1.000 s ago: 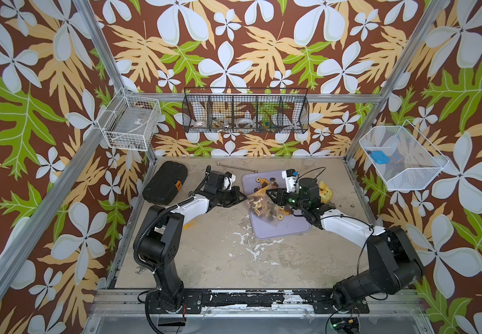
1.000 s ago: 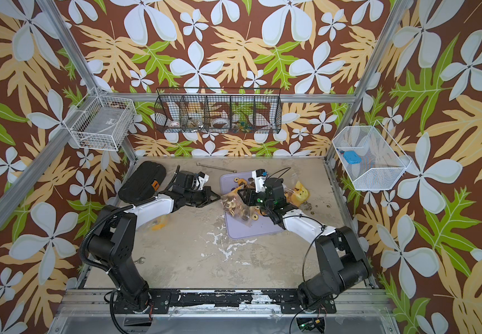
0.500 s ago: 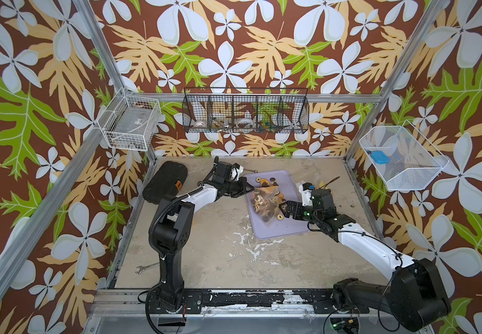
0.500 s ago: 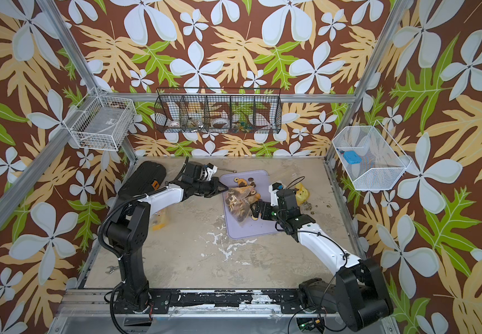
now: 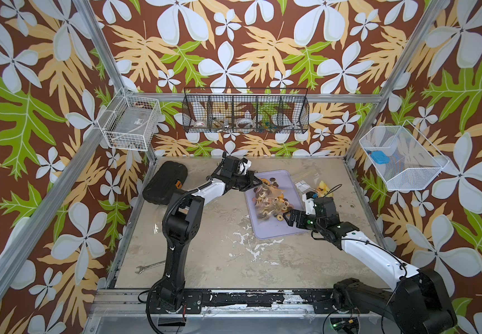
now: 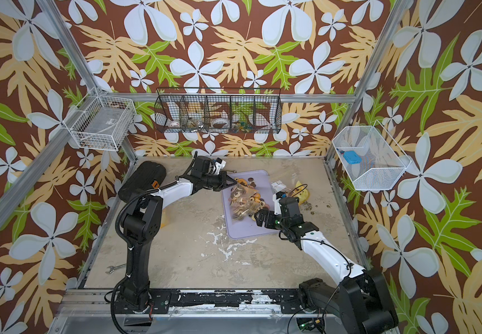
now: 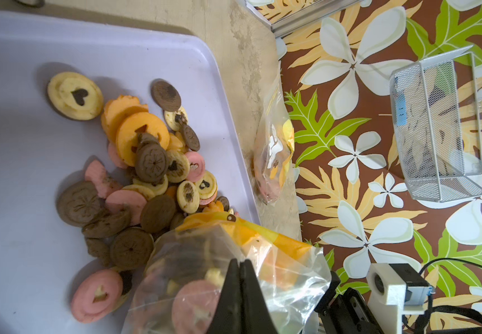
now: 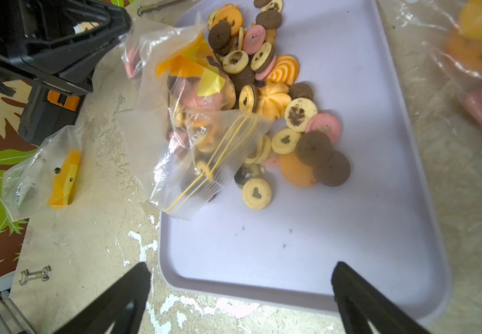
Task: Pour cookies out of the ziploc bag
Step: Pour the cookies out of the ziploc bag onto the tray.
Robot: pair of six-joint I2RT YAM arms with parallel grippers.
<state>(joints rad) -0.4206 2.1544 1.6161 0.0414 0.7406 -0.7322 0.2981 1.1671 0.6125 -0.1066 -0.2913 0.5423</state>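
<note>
Lavender tray (image 8: 292, 245) below, left end effector (image 7: 239, 261) pinches limp, probably slippery ziploc bag (image 8: 193, 144) (bottom corner seems best); right end effector (image 8: 241, 267) gapes empty.

Ziploc bag (image 8: 193, 150) clear glossy plastic; tray (image 8: 292, 245) smooth matt plastic (tabletop (image 8: 89, 231) rough).

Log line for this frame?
left gripper: shut on bag | right gripper: open, empty | cookies: some on tray, some in bag
</note>
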